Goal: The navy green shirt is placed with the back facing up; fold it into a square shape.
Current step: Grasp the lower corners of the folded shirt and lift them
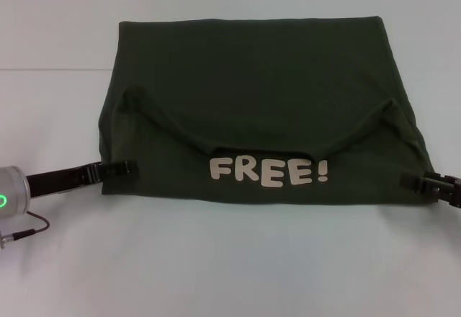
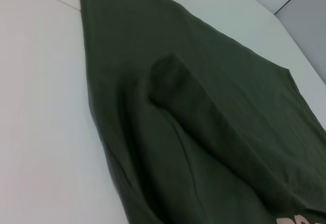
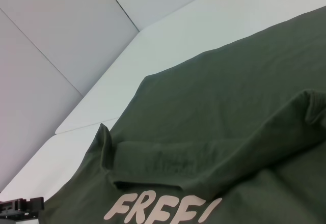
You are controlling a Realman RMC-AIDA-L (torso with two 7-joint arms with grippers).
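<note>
The navy green shirt (image 1: 252, 79) lies flat on the white table. Its near part is folded back over itself, so cream lettering "FREE!" (image 1: 269, 171) faces up by the near edge. That flap ends in a curved edge with a raised corner on each side, and it shows again in the left wrist view (image 2: 204, 112) and in the right wrist view (image 3: 214, 142). My left gripper (image 1: 121, 168) sits low at the shirt's near left corner, its tip over the cloth edge. My right gripper (image 1: 421, 182) is at the near right corner. My left gripper (image 3: 21, 206) also appears beside the cloth edge.
The white table (image 1: 230, 259) runs around the shirt on all sides, with a seam line (image 1: 50, 69) crossing it at the far left. A thin cable (image 1: 29, 229) hangs from my left arm near the front left.
</note>
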